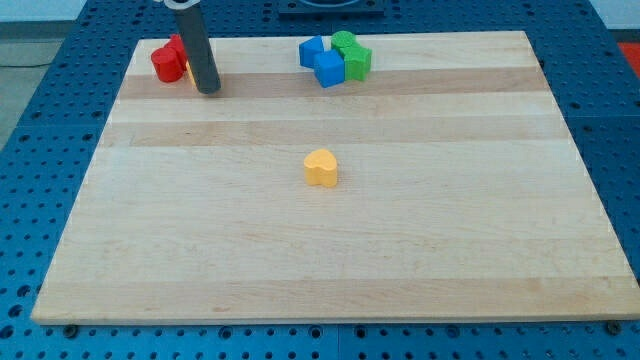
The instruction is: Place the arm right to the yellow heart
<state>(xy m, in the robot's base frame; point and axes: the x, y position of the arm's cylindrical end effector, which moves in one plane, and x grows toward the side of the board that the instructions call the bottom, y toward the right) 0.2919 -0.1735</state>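
Observation:
The yellow heart (321,167) lies near the middle of the wooden board (330,250). My tip (208,90) rests on the board at the view's top left, far up and to the left of the yellow heart. It stands just right of a red block (168,62), and a sliver of a yellow block (188,72) shows between them, mostly hidden by the rod.
A cluster of two blue blocks (321,60) and two green blocks (351,53) sits at the view's top centre. The board lies on a blue perforated table (40,150).

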